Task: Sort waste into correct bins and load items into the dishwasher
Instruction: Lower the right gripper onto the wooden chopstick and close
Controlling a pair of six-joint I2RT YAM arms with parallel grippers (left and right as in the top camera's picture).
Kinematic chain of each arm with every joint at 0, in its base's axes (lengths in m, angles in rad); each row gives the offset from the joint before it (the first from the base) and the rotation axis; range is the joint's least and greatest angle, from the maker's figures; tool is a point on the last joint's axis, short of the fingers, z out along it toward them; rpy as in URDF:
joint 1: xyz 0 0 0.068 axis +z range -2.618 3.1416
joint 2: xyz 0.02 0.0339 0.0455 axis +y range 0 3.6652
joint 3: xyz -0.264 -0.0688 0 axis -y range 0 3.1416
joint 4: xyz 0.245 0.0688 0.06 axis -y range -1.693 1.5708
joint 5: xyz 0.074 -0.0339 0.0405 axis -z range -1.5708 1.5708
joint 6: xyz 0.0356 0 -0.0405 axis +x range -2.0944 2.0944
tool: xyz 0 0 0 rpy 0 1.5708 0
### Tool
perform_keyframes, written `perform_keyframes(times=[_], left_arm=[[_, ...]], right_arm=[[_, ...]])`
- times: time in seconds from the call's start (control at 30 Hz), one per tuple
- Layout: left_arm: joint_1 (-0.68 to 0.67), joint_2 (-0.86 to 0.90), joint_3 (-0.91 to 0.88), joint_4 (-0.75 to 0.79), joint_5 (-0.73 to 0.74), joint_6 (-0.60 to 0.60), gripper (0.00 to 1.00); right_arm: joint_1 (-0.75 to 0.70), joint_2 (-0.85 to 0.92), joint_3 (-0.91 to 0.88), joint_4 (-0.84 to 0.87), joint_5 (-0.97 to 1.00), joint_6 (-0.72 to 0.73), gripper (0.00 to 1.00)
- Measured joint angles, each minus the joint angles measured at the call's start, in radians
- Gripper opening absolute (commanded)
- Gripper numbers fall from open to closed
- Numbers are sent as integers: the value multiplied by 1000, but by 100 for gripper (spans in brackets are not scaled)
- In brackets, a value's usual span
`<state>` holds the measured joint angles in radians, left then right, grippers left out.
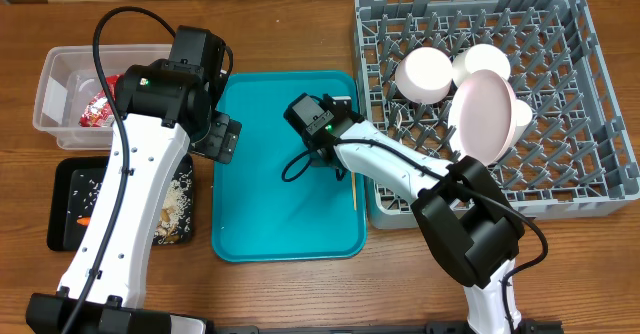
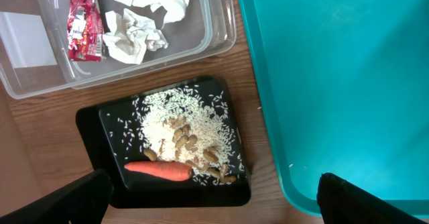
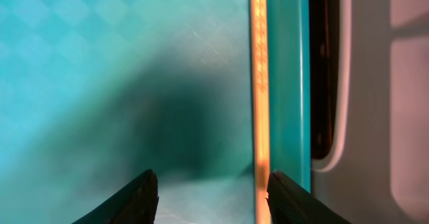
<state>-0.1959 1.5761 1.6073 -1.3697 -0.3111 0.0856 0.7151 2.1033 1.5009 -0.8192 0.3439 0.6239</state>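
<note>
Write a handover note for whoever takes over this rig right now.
Left gripper: open, empty.
Right gripper: open, over the thin wooden stick at the right edge of the teal plastic tray.
Done: shiny red wrapper and crumpled white napkins in clear plastic tub; rice, nuts, orange carrot on black tray; round white plate, two white bowls in grey lattice rack.
Remaining: rack the stick.

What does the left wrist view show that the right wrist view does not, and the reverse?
Only the left wrist: the clear tub holding the red wrapper and crumpled napkins, and the black tray with rice, nuts and a carrot. Only the right wrist: the wooden stick lying inside the teal tray along its wall. Both: that teal tray.
</note>
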Motion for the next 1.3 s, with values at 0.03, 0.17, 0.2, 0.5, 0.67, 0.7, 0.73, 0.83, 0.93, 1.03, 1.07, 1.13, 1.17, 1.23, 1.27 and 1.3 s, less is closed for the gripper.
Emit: perform_keyframes(times=[0.03,0.17,0.2,0.5,0.67,0.7,0.73,0.83,0.93,1.03,1.07,1.13,1.17,1.23,1.27,1.3], left_arm=[[0,0,0,0,0,0,100],[0,0,0,0,0,0,100],[0,0,0,0,0,0,100],[0,0,0,0,0,0,100],[0,0,0,0,0,0,100],[0,0,0,0,0,0,100],[0,0,0,0,0,0,100],[0,0,0,0,0,0,100],[0,0,0,0,0,0,100],[0,0,0,0,0,0,100],[0,0,0,0,0,0,100],[0,0,0,0,0,0,100],[0,0,0,0,0,0,100],[0,0,0,0,0,0,100],[0,0,0,0,0,0,100],[0,0,0,0,0,0,100]], right_arm=[[-2,0,-3,0,0,0,56],[-11,0,-3,5,0,0,56],[-13,0,-3,5,0,0,56],[-21,2,-3,32,-45,0,60],[-55,21,-3,41,-111,0,51],[-63,21,-3,45,-124,-2,51],[-71,21,-3,49,-146,-3,50],[-82,21,-2,48,-182,-5,50],[-89,21,1,47,-199,-7,50],[-91,21,2,44,-206,-7,50],[-91,21,2,43,-207,-8,50],[-91,21,2,43,-208,-10,50],[-91,21,2,43,-208,-12,50],[-90,21,2,43,-208,-19,50],[-90,21,2,43,-208,-23,50],[-86,21,2,43,-208,-26,50]])
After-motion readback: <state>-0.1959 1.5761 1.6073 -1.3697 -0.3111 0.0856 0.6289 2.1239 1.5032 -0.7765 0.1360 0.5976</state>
